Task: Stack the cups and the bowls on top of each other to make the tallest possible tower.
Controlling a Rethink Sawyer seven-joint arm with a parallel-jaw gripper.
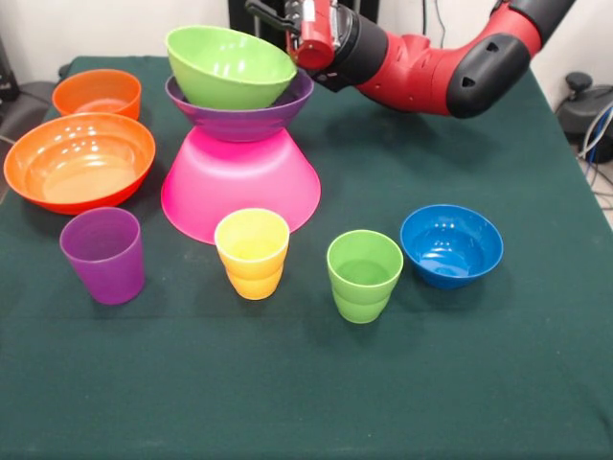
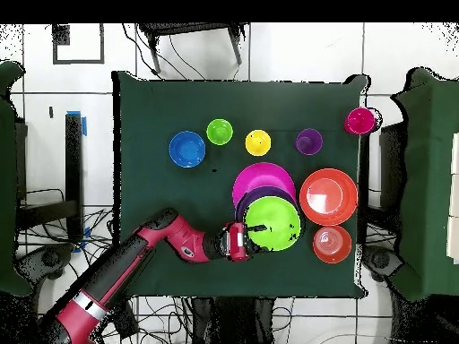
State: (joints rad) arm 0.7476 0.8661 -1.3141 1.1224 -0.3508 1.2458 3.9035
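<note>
The tower stands at the table's middle: an inverted pink bowl (image 1: 239, 192), a purple bowl (image 1: 239, 117) on it, and a lime green bowl (image 1: 228, 65) tilted on top. My gripper (image 1: 292, 36) is at the green bowl's far right rim, touching or almost touching it, and it also shows in the overhead view (image 2: 253, 238). In a row in front stand the purple cup (image 1: 102, 254), the yellow cup (image 1: 252, 252), the green cup (image 1: 364, 275) and the small blue bowl (image 1: 451, 244). The large orange bowl (image 1: 79, 161) and the small orange bowl (image 1: 97, 93) sit to the tower's left. The pink cup (image 2: 360, 119) stands at a table corner, seen only from overhead.
The dark green table (image 1: 479, 383) has open cloth along its near edge and on the right. My arm (image 1: 450, 62) reaches in low over the table's far right. Cables and furniture surround the table in the overhead view.
</note>
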